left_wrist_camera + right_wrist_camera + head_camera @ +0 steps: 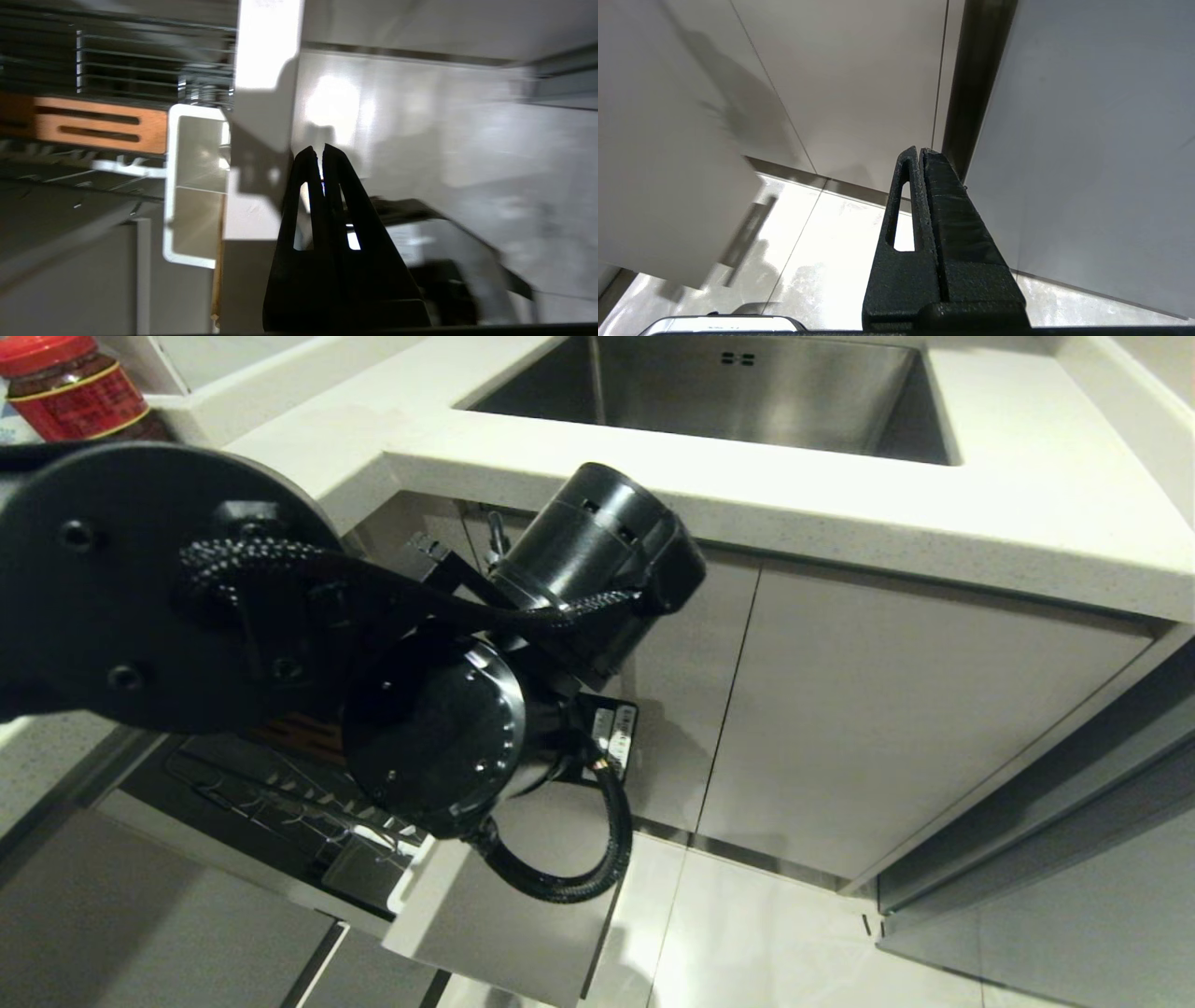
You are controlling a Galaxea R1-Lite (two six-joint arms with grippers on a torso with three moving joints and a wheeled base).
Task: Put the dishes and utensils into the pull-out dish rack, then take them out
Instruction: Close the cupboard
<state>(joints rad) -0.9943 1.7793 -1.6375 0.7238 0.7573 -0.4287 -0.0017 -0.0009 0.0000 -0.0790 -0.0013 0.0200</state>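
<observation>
- Chrome rack [280, 793] stands pulled out under the black left arm, which hides most of it; no dishes show, so I judge it unloaded.
- Left pincer [320, 151], fingers together and empty, hangs just beside the cabinet front [266, 46]; the white holder [196, 186] lies beyond.
- Right pincer [920, 151], pressed together, idles parked well above the floor.
</observation>
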